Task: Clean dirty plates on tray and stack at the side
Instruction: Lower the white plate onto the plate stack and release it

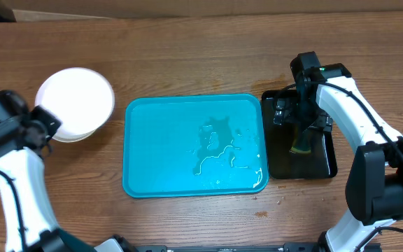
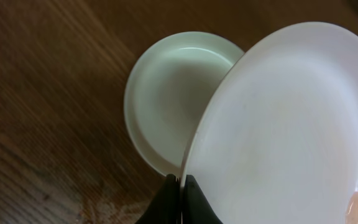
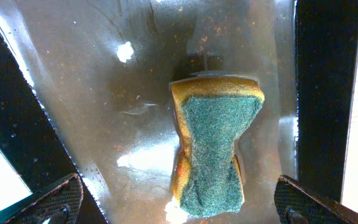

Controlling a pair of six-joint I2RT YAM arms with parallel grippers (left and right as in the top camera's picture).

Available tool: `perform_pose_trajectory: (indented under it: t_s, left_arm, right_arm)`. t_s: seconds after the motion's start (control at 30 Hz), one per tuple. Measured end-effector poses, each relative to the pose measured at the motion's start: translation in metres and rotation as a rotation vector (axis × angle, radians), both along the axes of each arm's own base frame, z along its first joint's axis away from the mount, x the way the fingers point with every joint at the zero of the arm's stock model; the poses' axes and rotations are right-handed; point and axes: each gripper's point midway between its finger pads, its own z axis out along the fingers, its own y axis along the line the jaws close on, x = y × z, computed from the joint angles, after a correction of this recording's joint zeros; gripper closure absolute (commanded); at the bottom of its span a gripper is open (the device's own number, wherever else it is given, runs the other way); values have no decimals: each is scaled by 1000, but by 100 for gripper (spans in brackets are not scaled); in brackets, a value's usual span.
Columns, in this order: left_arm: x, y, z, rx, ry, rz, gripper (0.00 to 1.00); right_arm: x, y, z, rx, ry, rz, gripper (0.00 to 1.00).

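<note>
Plates sit at the upper left of the overhead view, well apart from the turquoise tray, which holds only water streaks. The left gripper is pinched on the rim of a white plate, tilted over a pale green plate. The right gripper gapes empty over the sponge on the black tray. Washing looks done; setting this plate down seems all that remains.

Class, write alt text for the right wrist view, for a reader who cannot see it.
A yellow sponge, green scouring side up, lies on a wet black tray. The right gripper hovers open over it, not touching.
</note>
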Motion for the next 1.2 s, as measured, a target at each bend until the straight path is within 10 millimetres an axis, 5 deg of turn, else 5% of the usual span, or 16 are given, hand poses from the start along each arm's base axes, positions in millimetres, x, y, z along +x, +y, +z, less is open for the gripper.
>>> perform_pose_trajectory:
  t_s: [0.27, 0.53, 0.6, 0.73, 1.0, 1.2]
  left_arm:
    - [18, 26, -53, -73, 25, 32, 93]
    - [30, 35, -61, -55, -3, 29, 94]
    - [31, 37, -68, -55, 9, 32, 77]
    - [33, 40, -77, -54, 20, 35, 0]
    - [45, 24, -73, -119, -40, -30, 0]
    - [78, -38, -57, -222, -133, -228, 0]
  right_arm:
    - [1, 0, 0, 1, -4, 0, 0]
    - [1, 0, 0, 1, -5, -1, 0]
    - [1, 0, 0, 1, -5, -1, 0]
    - [1, 0, 0, 1, -5, 0, 0]
    - [1, 0, 0, 1, -5, 0, 0]
    - [1, 0, 0, 1, -5, 0, 0]
